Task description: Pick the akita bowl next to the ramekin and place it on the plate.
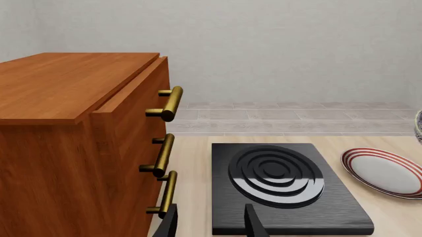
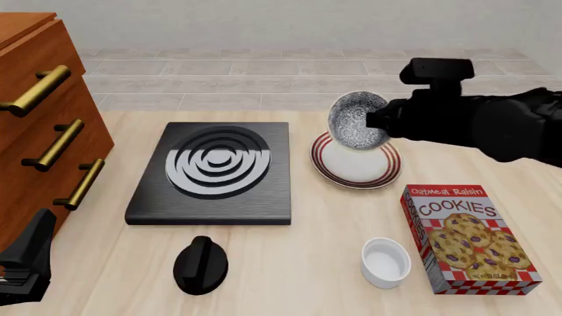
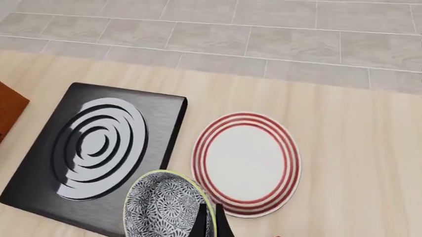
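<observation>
Far left: wooden drawer cabinet (image 2: 39, 112) with brass handles, not part of this job. My left gripper (image 2: 26, 263) is parked low at the table's near-left corner, beside the cabinet. Its wrist view shows two fingers with a gap between them and nothing in it, so I read it as parted and idle. Parking it there keeps it out of the right arm's way.

Next over: black slab with white rings (image 2: 210, 171), flat on the table, and in front of it a glossy black bowl-shaped object (image 2: 200, 264). Neither is a target.

Centre-right: the plate (image 2: 356, 172), red-ringed, lies just right of the slab with its middle bare. The akita bowl (image 2: 358, 120) is off the table, tipped on edge with its opening facing the front camera, carried above the plate's far rim. My right gripper (image 3: 209, 222) is pinched on the bowl's rim — one finger inside, one outside, as far as the wrist view shows — which explains the tilt.

Judgement: transport is nearly done; the bowl needs bringing over the plate's centre, then lowering and release. With the bowl so tipped, it may roll or rock on release.

Right side: the ramekin (image 2: 386, 262) stands near the front edge, just left of a cookies box (image 2: 470, 238).
</observation>
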`<move>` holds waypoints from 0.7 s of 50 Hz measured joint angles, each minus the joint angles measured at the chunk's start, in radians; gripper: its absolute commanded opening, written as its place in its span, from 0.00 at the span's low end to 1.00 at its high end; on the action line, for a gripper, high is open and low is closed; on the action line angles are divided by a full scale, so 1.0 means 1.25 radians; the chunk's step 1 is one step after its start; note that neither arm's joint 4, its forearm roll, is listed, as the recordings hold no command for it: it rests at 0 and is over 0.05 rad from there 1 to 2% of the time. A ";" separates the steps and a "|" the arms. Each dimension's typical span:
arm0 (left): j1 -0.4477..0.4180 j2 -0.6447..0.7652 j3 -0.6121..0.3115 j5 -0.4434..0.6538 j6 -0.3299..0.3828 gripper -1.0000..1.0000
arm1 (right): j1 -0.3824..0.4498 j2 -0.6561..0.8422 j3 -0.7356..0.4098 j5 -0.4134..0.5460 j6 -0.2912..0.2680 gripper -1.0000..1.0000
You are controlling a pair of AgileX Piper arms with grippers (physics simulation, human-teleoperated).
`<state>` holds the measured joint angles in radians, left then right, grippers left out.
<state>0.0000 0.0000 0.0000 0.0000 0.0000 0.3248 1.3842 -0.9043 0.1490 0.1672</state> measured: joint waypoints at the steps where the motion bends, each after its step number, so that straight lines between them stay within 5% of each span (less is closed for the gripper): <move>1: 0.000 0.000 0.000 0.000 0.000 1.00 | -0.002 0.004 -0.001 -0.004 0.002 0.00; 35: 0.000 0.000 0.000 0.000 0.000 1.00 | -0.080 0.147 -0.038 -0.116 0.037 0.00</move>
<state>0.0000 0.0000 0.0000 0.0000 0.0000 0.2243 1.5675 -0.9512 0.0044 0.2131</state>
